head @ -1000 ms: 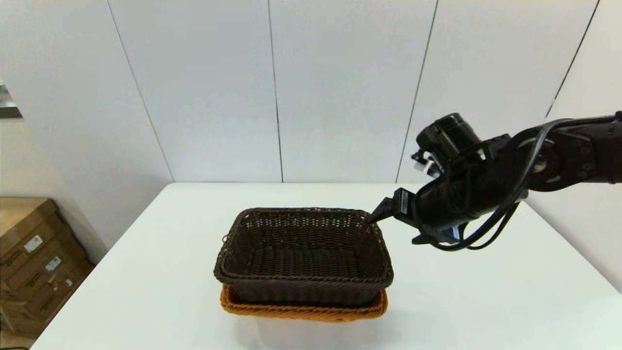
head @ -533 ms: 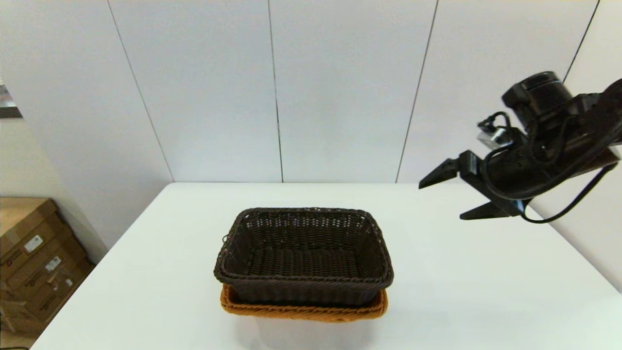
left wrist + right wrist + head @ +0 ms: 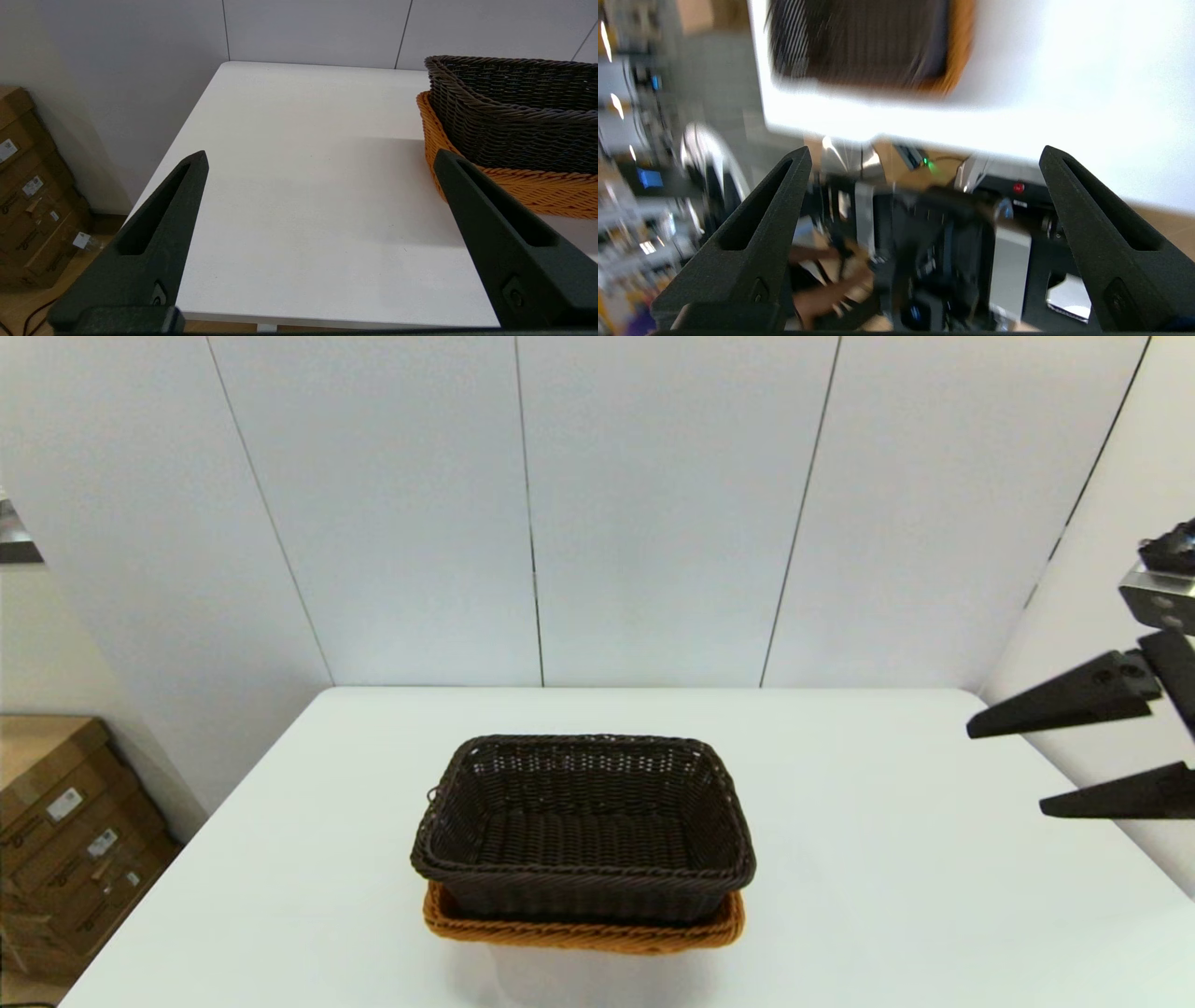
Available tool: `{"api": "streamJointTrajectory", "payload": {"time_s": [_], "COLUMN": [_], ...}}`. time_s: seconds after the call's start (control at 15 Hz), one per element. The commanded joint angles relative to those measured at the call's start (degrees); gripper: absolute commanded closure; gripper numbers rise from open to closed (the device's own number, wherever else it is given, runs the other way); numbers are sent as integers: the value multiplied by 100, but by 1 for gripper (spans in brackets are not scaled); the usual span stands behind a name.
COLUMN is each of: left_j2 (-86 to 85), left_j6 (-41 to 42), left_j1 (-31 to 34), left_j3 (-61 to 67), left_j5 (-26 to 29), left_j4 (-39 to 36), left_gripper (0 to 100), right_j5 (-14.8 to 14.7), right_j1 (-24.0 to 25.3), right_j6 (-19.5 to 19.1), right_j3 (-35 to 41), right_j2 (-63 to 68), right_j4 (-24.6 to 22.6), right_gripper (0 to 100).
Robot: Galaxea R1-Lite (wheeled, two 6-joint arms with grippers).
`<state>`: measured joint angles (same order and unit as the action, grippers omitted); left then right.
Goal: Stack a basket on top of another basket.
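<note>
Dark basket [image 3: 583,826] sits nested inside orange basket [image 3: 583,926], mid tabletop [image 3: 887,896]. Stack looks done, level. Right hand [image 3: 1004,770] high at right edge, well apart from baskets, fingers wide, empty. Left hand [image 3: 317,158] parked near tabletop's left side, fingers wide, empty. Next move probably only parking right arm; no grasp needed.

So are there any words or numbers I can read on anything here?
None can be read.
White labels on the cardboard boxes beside the table: too small to read.
Dark basket, orange basket, left gripper, right gripper: no writing shows.
</note>
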<state>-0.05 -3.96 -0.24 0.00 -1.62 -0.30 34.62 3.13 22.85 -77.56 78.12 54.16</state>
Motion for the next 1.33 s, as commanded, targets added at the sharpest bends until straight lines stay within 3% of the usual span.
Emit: {"api": "streamJointTrajectory", "payload": {"time_s": [0.07,0.2,0.47,0.6,0.8,1.13,1.33], "left_j2": [-4,-4,-4,-4,-4,-4,-4], "left_j6": [-8,-17,-43,-43,-43,-43,-43], "left_j1": [-2,-2,-2,-2,-2,-2,-2], "left_j3": [0,0,0,0,0,0,0], "left_j5": [-14,-14,-14,-14,-22,-22,-22], "left_j4": [-5,-5,-5,-5,-5,-5,-5], "left_gripper": [0,0,0,0,0,0,0], "right_j5": [-26,-720,-1124,-1186,-1221,-1291,-1502], "right_j1": [478,469,276,214,-375,-401,-665], "right_j6": [18,159,273,317,396,308,124], "right_j3": [918,1155,1551,1630,1779,2183,2412], "right_j2": [-2002,-2635,-3698,-4103,-4648,-5439,-5896], "right_j4": [94,42,24,51,24,24,15], "right_gripper": [0,0,0,0,0,0,0]}}
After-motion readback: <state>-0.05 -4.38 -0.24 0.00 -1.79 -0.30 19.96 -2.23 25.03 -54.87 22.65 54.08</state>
